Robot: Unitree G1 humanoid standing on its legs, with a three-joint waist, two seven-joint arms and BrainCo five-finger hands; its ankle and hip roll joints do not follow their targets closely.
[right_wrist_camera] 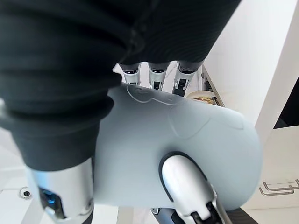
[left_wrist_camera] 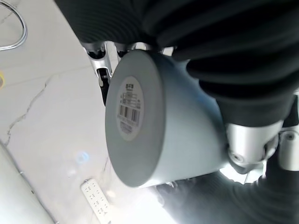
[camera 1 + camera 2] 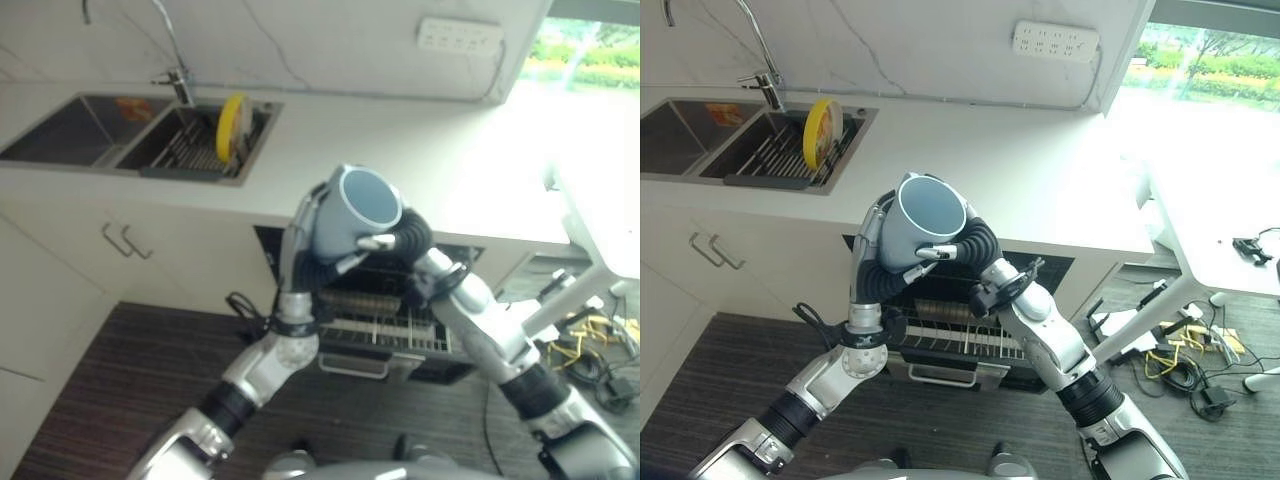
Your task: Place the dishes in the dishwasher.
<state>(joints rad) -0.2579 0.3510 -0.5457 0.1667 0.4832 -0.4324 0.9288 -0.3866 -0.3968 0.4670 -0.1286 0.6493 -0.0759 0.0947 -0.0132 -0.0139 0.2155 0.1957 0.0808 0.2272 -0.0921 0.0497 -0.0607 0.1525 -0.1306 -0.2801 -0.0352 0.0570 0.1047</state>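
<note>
A pale blue-grey cup [image 3: 355,210] hangs tilted in the air, its mouth up and toward the counter, above the pulled-out dishwasher rack [image 3: 380,325]. My left hand [image 3: 303,225] wraps its left side. My right hand [image 3: 975,240] is open around the right side: in the right wrist view its fingers [image 1: 156,74] hook over the far wall and its thumb [image 1: 187,186] is spread by the near wall of the cup [image 1: 177,140]. The left wrist view faces the cup's labelled bottom [image 2: 133,112]. A yellow plate [image 3: 233,125] stands on edge in the sink's drying rack.
A double sink [image 3: 90,130] with a tap [image 3: 180,85] is set in the white counter [image 3: 400,150] at the left. Cabinet handles [image 3: 125,242] sit below it. A white table [image 3: 1230,200] and floor cables [image 3: 1180,360] lie to the right.
</note>
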